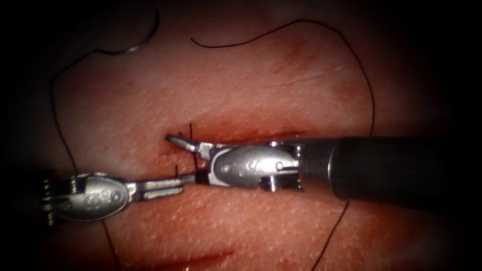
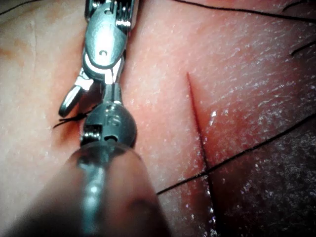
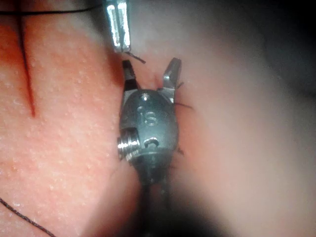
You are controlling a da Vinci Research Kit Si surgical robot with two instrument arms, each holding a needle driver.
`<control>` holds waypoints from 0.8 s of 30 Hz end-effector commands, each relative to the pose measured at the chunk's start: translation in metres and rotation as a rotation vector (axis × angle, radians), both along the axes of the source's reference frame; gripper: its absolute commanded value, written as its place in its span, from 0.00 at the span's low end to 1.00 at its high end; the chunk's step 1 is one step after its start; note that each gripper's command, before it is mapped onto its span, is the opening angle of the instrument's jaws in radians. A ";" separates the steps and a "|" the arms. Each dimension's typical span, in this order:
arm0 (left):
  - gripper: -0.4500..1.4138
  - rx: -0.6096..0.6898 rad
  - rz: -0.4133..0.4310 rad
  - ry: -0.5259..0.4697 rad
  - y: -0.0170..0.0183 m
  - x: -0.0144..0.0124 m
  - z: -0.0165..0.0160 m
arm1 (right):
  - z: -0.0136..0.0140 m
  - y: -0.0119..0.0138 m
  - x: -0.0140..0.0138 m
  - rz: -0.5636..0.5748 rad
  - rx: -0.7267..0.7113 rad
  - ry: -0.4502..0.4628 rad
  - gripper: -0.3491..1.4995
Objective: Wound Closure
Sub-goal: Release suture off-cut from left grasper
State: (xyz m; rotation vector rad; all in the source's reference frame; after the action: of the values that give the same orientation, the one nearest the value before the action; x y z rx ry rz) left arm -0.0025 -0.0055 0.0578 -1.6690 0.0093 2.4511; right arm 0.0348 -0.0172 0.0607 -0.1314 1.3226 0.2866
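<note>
The curved needle (image 1: 134,46) lies free on the tissue (image 1: 281,70) at the far left, held by neither tool and outside the tissue. Its black thread (image 1: 372,108) loops around the field. The cut (image 1: 261,136) runs across the middle. My left tool (image 1: 176,186) comes in from the left, jaws shut on a short thread end (image 1: 176,170) by the cut's left end. My right tool (image 1: 179,158) reaches in from the right with jaws open around that spot, holding nothing. The right wrist view has the open right tool (image 3: 150,64) facing the left tool's tip (image 3: 118,29).
A second short thread end (image 1: 191,130) stands up at the stitch. Red fluid (image 1: 168,150) stains the tissue near the jaws. Another shallow red cut (image 1: 201,258) lies near the front edge. In the left wrist view, thread (image 2: 237,155) crosses a cut (image 2: 195,113).
</note>
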 end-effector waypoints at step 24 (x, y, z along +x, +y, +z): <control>0.00 -0.109 -0.186 0.311 0.0081 0.0066 0.0114 | -0.0022 0.0010 -0.0093 0.100 -0.029 -0.033 0.68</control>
State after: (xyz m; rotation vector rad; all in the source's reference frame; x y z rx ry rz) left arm 0.0052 0.0026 0.0700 -1.2343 0.3146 2.5614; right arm 0.0248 -0.0164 0.0580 -0.2265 1.2884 0.3497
